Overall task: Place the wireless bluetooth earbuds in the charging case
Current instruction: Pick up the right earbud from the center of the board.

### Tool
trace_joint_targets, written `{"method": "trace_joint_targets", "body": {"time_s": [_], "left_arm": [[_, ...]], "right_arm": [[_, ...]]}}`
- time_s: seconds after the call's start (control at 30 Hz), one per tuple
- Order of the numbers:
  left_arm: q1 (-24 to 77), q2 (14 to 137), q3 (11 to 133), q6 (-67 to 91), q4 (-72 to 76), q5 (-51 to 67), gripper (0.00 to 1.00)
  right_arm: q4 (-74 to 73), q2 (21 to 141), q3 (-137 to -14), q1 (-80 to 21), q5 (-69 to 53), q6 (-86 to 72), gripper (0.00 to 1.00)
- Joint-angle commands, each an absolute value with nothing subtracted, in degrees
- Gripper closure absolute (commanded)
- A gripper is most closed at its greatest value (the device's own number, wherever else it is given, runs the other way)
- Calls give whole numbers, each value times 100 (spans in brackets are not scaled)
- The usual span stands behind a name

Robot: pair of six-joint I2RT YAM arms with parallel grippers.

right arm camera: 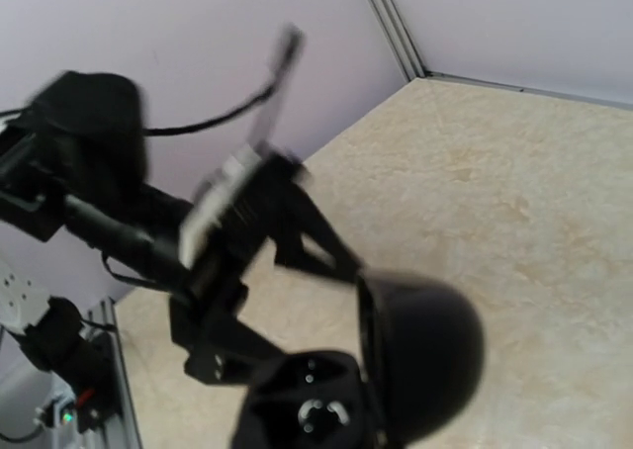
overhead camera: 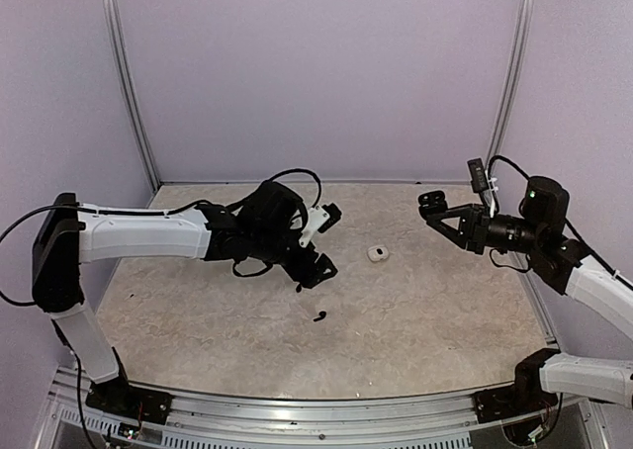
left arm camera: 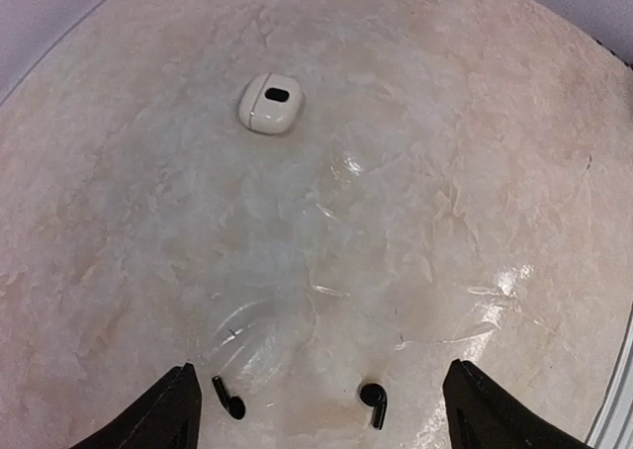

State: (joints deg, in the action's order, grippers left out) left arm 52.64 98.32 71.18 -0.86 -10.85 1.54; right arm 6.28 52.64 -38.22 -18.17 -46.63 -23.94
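Observation:
Two black earbuds lie on the table in the left wrist view, one at the left (left arm camera: 229, 397) and one at the right (left arm camera: 373, 403), between my left gripper's fingertips. My left gripper (left arm camera: 326, 424) is open and empty just above them; in the top view it (overhead camera: 325, 241) hovers at mid-table, with one black earbud (overhead camera: 318, 316) showing in front of it. A small white case (left arm camera: 270, 103) lies farther out and also shows in the top view (overhead camera: 377, 253). My right gripper (overhead camera: 433, 210) holds an open black charging case (right arm camera: 396, 370) in the air at the right. No white earbuds are in view.
The left arm (right arm camera: 218, 231) fills the background of the right wrist view, blurred. Purple walls with metal corner posts (overhead camera: 127, 83) close the table at the back and sides. A metal rail (overhead camera: 297, 409) runs along the near edge.

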Motion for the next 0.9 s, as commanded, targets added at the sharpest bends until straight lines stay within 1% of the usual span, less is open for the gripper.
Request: {"method": "trace_joint_targets", "body": {"time_s": [0.0, 0.3, 0.43, 0.87], "left_arm": [[5316, 10444, 7846, -582, -2691, 935, 19], [5517, 11651, 8786, -622, -3775, 937, 41], [5553, 11972, 8958, -581, -3989, 741, 47], [5725, 12394, 9235, -680, -4248, 465, 61]], "right_arm": [[201, 4946, -3674, -1740, -4485, -1787, 91], [-163, 4760, -3533, -1741, -4254, -1591, 95], [-209, 4792, -3533, -1740, -4195, -1565, 97], [-145, 4851, -3533, -1740, -4178, -1573, 97]]}}
